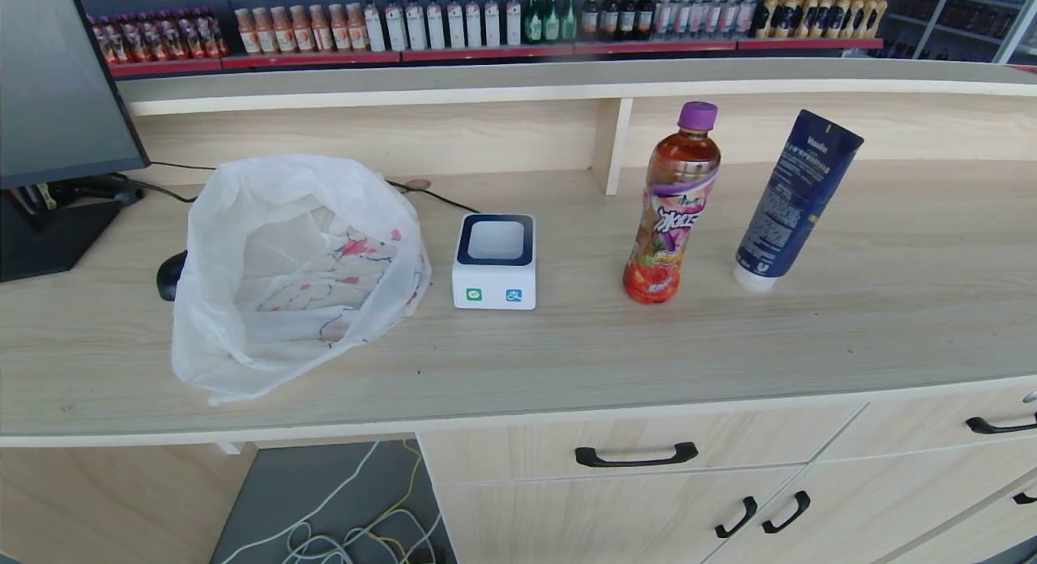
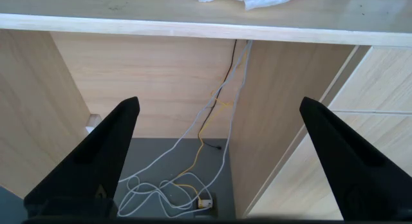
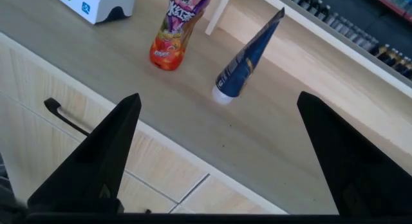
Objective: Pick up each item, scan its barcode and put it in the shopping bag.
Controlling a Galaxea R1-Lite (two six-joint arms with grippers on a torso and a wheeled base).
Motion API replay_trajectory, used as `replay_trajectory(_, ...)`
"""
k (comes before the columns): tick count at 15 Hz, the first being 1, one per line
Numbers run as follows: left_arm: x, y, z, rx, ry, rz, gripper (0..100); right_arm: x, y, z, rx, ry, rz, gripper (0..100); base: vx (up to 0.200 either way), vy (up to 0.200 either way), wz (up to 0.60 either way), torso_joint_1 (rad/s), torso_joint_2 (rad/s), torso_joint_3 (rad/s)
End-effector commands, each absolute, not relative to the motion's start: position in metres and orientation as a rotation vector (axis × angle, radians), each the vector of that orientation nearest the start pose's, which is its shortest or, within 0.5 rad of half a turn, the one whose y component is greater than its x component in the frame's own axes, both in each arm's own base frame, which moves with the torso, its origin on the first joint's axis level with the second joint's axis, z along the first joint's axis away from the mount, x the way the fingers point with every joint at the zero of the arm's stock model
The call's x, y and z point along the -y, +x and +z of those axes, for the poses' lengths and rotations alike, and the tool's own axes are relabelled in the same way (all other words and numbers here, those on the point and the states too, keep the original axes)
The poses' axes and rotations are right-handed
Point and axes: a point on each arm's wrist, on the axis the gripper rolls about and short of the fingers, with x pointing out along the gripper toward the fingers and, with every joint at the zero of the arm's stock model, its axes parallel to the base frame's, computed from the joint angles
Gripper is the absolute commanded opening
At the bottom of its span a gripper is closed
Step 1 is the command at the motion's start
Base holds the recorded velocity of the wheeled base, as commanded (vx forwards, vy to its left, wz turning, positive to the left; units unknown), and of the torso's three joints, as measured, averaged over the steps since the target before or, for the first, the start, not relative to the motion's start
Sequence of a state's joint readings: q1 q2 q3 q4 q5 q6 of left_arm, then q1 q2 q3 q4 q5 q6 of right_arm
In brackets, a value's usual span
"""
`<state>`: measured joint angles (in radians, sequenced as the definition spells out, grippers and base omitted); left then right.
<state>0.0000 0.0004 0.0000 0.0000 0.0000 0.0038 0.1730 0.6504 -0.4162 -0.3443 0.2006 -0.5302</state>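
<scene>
White plastic shopping bag [image 1: 292,264] appears empty; orange drink bottle [image 1: 672,207] and dark-blue tube [image 1: 795,199] stand untouched on the wooden tabletop [image 1: 567,353]. The left end effector [image 2: 217,102] and right end effector [image 3: 217,95] gape wide, empty.

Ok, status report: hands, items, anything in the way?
Left hand open, empty. Right hand open, empty. Bottle and tube standing on counter; shopping bag open. Nothing blocking them.

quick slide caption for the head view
On the counter, left to right: shopping bag, scanner, drink bottle and blue tube.
</scene>
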Motion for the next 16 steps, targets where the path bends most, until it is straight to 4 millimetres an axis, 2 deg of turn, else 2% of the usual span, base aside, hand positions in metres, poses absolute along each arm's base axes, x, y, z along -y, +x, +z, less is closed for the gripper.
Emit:
replay_trajectory(1,0.0,-0.023,0.075,-0.002,0.005,0.0,100,-0.017,0.061,0.227,0.18,-0.529,0.372,100,0.0,0.0,0.0,0.0,0.0,0.0)
replay_trajectory(5,0.0,-0.023,0.076,-0.002,0.003,0.0,100,-0.025,0.082,0.23,0.184,-0.551,0.361,100,0.0,0.0,0.0,0.0,0.0,0.0)
replay_trajectory(7,0.0,-0.023,0.076,-0.002,0.005,0.0,100,-0.042,0.095,0.231,0.183,-0.539,0.387,100,0.0,0.0,0.0,0.0,0.0,0.0)
replay_trajectory(8,0.0,-0.023,0.075,0.0,0.003,0.0,100,-0.056,0.1,0.232,0.194,-0.526,0.395,100,0.0,0.0,0.0,0.0,0.0,0.0)
replay_trajectory(9,0.0,-0.023,0.075,-0.002,0.005,0.0,100,-0.086,0.107,0.235,0.219,-0.472,0.343,100,0.0,0.0,0.0,0.0,0.0,0.0)
replay_trajectory(12,0.0,-0.023,0.076,-0.002,0.003,0.0,100,-0.135,0.118,0.235,0.214,-0.242,0.304,100,0.0,0.0,0.0,0.0,0.0,0.0)
replay_trajectory(16,0.0,-0.023,0.075,0.0,0.003,0.0,100,-0.158,0.131,0.239,0.228,-0.137,0.249,100,0.0,0.0,0.0,0.0,0.0,0.0)
